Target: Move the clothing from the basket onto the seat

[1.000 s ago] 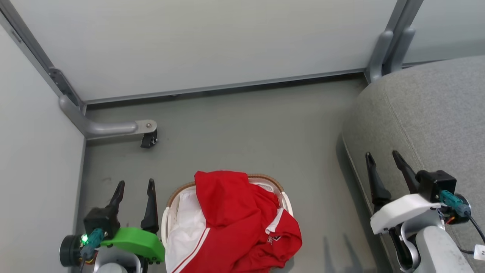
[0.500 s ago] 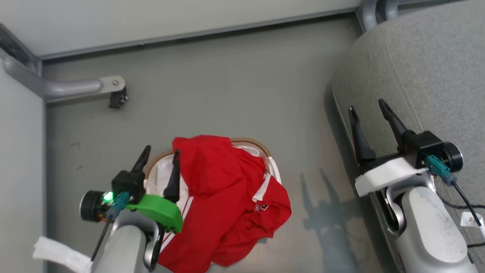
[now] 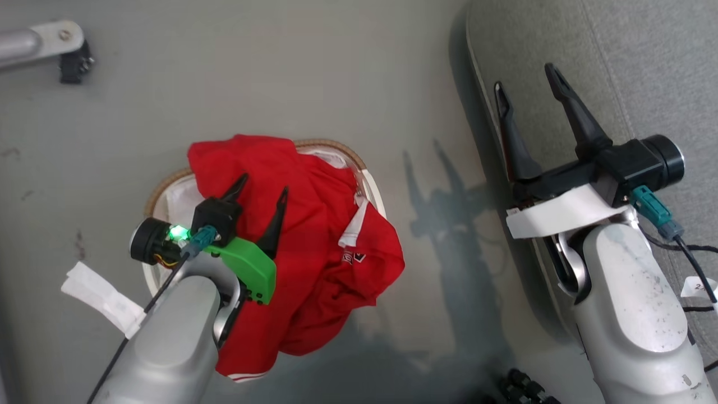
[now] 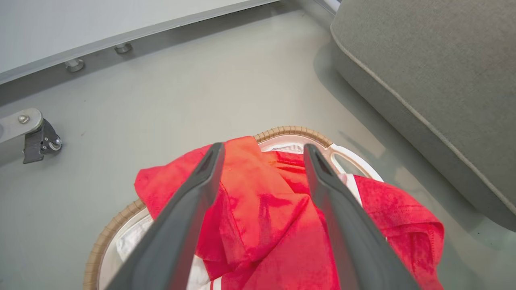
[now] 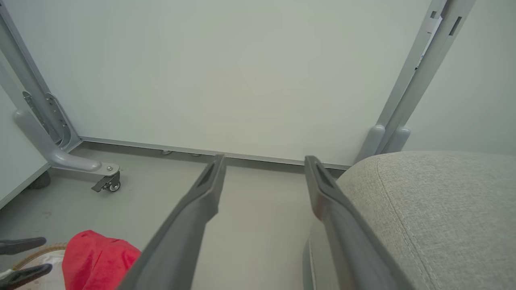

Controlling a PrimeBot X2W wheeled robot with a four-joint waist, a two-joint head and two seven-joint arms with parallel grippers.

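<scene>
Most of the basket (image 3: 331, 147) is buried tbh. The red clothing (image 3: 320, 224) is heaped over it and the pale left forearm (image 3: 168, 336) covers the near end. In the head view you get the brown woven rim along the far side and a slice of white liner (image 3: 179, 199) on the left. The left wrist view cuts the basket off at its bottom edge too. The seat (image 3: 645, 67) runs out of frame on the right, so what shows is one rounded grey edge with its seam.

The left gripper (image 3: 263, 185) is right over the heap, fingers spread wide with nothing between them. From its own camera, red fabric lies behind the gap between the two fingers, with the tips over the far fold near the rim. The tips might be brushing the cloth or hanging just above it, I honestly can't tell from either angle.

The clothing sits in the basket on top of the liner but spills over the right side and the near end. Its white collar (image 3: 352, 227) and small dark logo (image 3: 353, 257) face up. The basket stands on the grey floor (image 3: 224, 84), beside the seat but not touching it.

The right gripper (image 3: 524, 77) is parted just as wide and empty, over the seat's left edge, well apart from the basket.
</scene>
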